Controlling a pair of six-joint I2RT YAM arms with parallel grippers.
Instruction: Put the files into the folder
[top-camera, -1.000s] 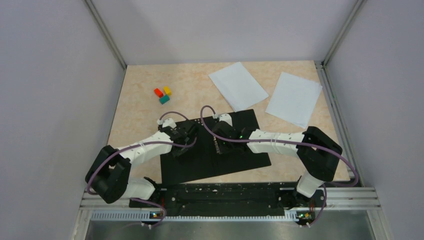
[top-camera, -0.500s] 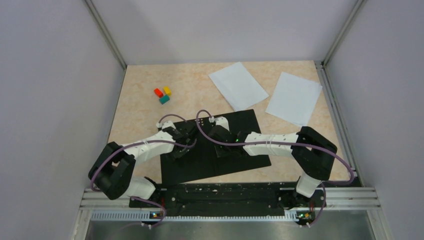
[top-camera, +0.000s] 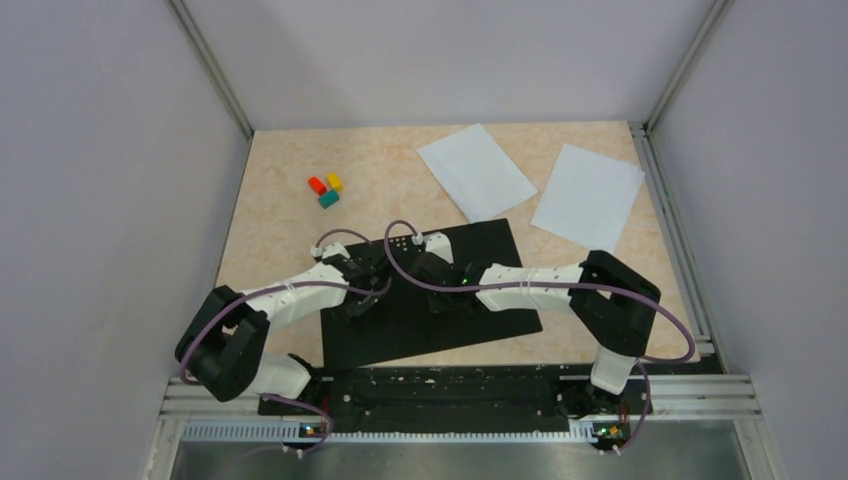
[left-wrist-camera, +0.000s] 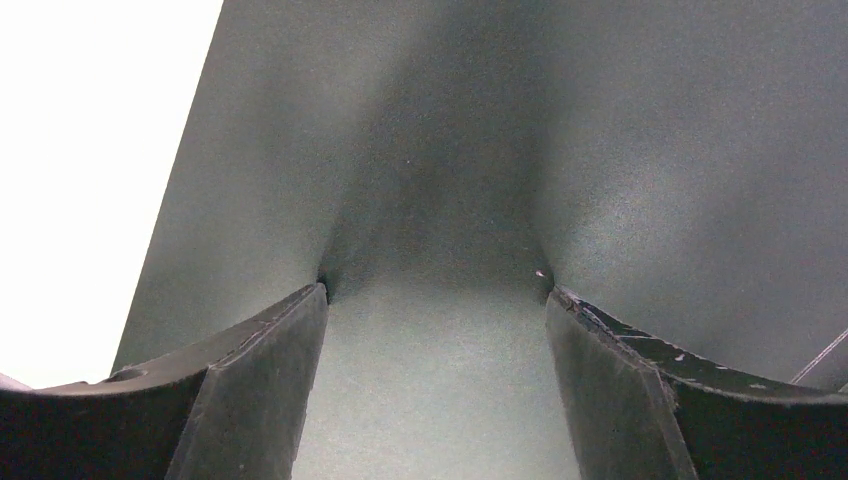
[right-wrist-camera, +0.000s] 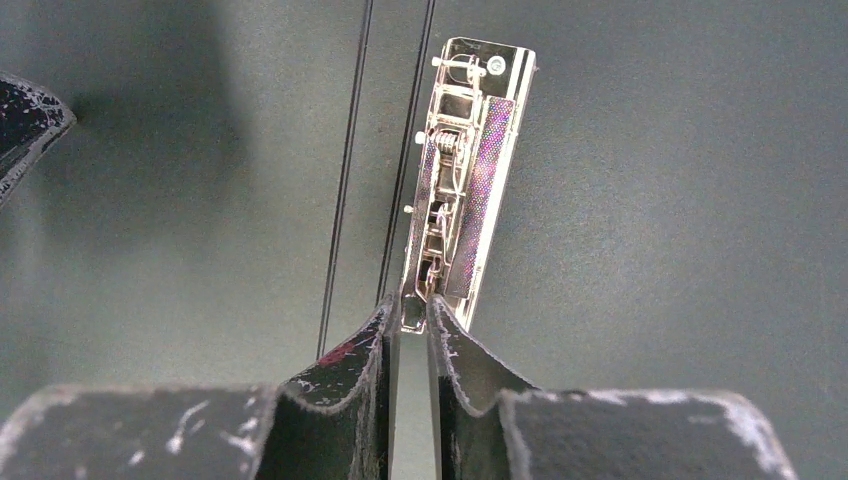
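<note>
where the folder (top-camera: 400, 335) lies: open flat on the table (top-camera: 270, 230), black inside up, near the arms.
files: left sheet (top-camera: 475, 172) with a corner at the folder's far edge, right sheet (top-camera: 588, 197) just apart from it.
left gripper (left-wrist-camera: 435, 290): fingers wide apart, tips down on the black left leaf.
right gripper (right-wrist-camera: 413, 320): fingers pinched on the near end of the spine clip (right-wrist-camera: 462, 170).
aside: three small coloured blocks (top-camera: 326, 188), far left.

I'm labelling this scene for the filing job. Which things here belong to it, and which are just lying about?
Belongs to the job: open folder; its metal spine clip, pinched by the right gripper; left white sheet; right white sheet.
Just lying about: red block, yellow block, teal block, clustered far left.
</note>
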